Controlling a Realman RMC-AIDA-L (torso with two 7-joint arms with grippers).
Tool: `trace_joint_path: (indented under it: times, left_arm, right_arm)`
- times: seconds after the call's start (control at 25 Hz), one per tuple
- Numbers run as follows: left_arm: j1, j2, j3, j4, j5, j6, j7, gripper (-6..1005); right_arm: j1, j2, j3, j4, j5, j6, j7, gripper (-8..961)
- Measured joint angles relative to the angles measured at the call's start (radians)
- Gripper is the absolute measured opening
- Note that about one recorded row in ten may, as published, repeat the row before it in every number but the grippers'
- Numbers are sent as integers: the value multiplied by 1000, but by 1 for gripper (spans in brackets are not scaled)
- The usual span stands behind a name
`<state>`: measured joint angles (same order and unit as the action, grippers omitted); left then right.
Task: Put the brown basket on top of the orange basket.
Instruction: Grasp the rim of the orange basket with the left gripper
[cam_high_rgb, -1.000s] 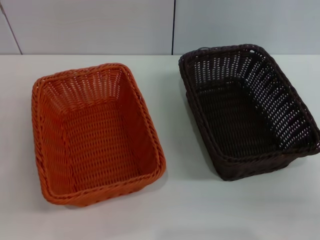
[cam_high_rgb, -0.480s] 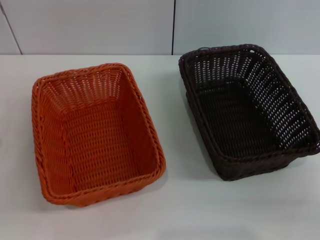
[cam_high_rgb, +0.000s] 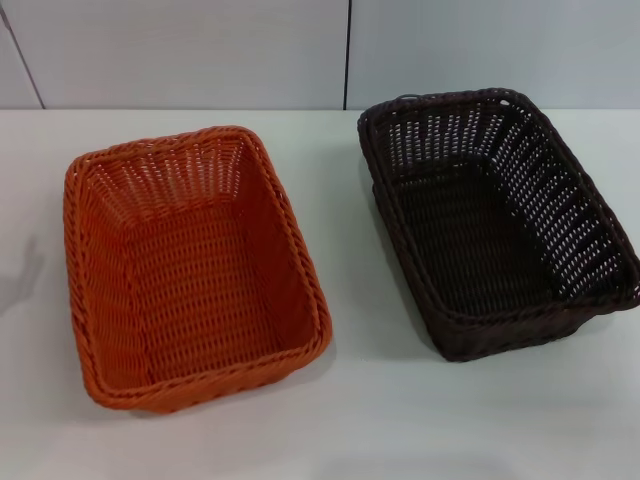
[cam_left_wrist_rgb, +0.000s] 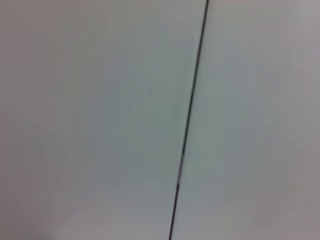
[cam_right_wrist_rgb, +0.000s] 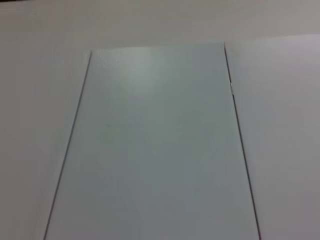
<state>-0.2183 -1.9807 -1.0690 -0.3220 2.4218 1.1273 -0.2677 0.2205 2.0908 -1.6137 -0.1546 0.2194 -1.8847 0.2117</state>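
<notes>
We see two baskets on a white table (cam_high_rgb: 340, 420) in the head view; the orange basket (cam_high_rgb: 190, 265) sits on the robot's left side, the brown basket (cam_high_rgb: 495, 220) on the right and a little farther back; they stand apart, with a strip of bare table between them, not touching. Both rest upright on their bases, open side up, and both look empty; we see only woven floor inside each. The orange basket's long axis runs roughly away from us, turned slightly; its braided rim is whole all round. The brown basket is turned the same way, a little more, its far end near the table's back edge; its openwork sides let light through; its right near corner almost meets the edge of the view. Behind the table stands a pale panelled wall (cam_high_rgb: 200, 50) with a dark vertical seam (cam_high_rgb: 347, 55); a faint shadow (cam_high_rgb: 25, 275) lies on the table just left of the orange basket.

Neither gripper nor arm appears in the head view. The left wrist view gives only a pale panel (cam_left_wrist_rgb: 100, 120) crossed by one thin dark seam; the right wrist view gives pale panels (cam_right_wrist_rgb: 155, 150) with two seams; no fingers appear in either, so we cannot tell how far the grippers are open or whether they hold anything. The brown basket is not on the orange one.
</notes>
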Motion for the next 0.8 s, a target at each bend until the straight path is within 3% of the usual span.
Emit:
trace_joint_path:
  times: [0.2,0.32,0.48,0.6,0.68,0.8]
  left_arm:
    - [10,66,-68,-178,29,-153,72,765]
    - [24,74,-170,-291,92,-252,152,762]
    - [67,39,-354,-526,228,-536,270,758]
    - [85,-20,-500,-734,347,-879,348,755]
    - [84,-49,-565,-843,390,-1068,366,753]
    - [72,-64,-617,-1005,414,-1394,380,750]
  right_arm:
    - [4,0,-6,-9,0,0,0,823]
    - [5,-1,-6,-11,0,4,0,823]
    - [5,-1,-6,-11,1,9,0,823]
    - [4,-2,-6,-11,2,11,0,824]
    - [4,-2,-6,-10,2,12,0,824]
    - [3,-2,-6,-10,2,12,0,824]
